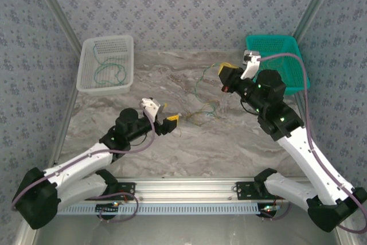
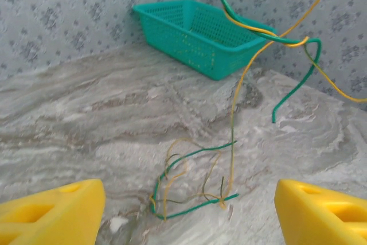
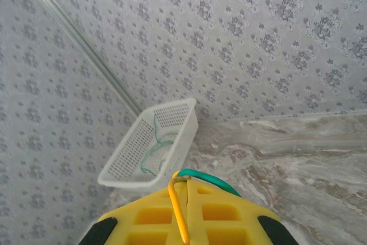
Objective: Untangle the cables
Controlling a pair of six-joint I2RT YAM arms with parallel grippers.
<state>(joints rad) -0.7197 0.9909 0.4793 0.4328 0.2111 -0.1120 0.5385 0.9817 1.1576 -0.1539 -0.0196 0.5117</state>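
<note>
Blocky yellow right pincer (image 3: 188,190) clamps thin floppy cables (image 3: 177,210).

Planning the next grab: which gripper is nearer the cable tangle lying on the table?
Left. The left gripper sits open just left of the tangle; the right gripper, shut on cables, is raised farther off, behind and right of it.

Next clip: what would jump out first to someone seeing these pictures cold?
The right gripper, raised above the table, is shut on green and yellow cables that trail down to a tangle. The left gripper stands open just beside that tangle. A white basket far left holds one green cable; a teal basket sits far right.
</note>
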